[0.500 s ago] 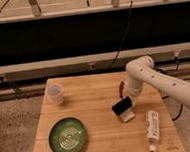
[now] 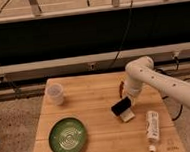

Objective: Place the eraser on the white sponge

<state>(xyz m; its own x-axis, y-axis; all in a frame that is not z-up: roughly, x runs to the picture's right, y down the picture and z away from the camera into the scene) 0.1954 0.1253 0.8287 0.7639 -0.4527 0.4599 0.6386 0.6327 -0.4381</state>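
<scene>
Light wooden table (image 2: 101,140), square top, on speckled grey floor (image 2: 15,122). Behind it a dark panel wall (image 2: 60,41) with a white rail (image 2: 47,64) running across just above the table's back edge, and a black cable (image 2: 126,30) hangs down the panel toward the rail. White arm (image 2: 162,82) comes in from the right and bends down over the right-centre of the table. The gripper (image 2: 129,97) sits low over the table, right at the upper end of the eraser (image 2: 121,107); cannot tell whether it is gripping or released. Eraser is black, tilted, lying on top of the white sponge (image 2: 127,117), which peeks out under its lower right side. Small reddish-brown object (image 2: 122,87) is just left of the wrist, partly hidden. Translucent cup (image 2: 55,93) stands upright near the back-left corner. Green plate (image 2: 67,137) is at front left, close to the front edge. White tube with green print (image 2: 152,124) lies near the right edge, cap end toward the front-right corner, apart from the sponge. Bare wood shows in the middle between the cup, the plate and the eraser, and along the front edge between the plate and the tube. Back strip left of the arm is bare too. Right side is crowded by the arm and the tube.
</scene>
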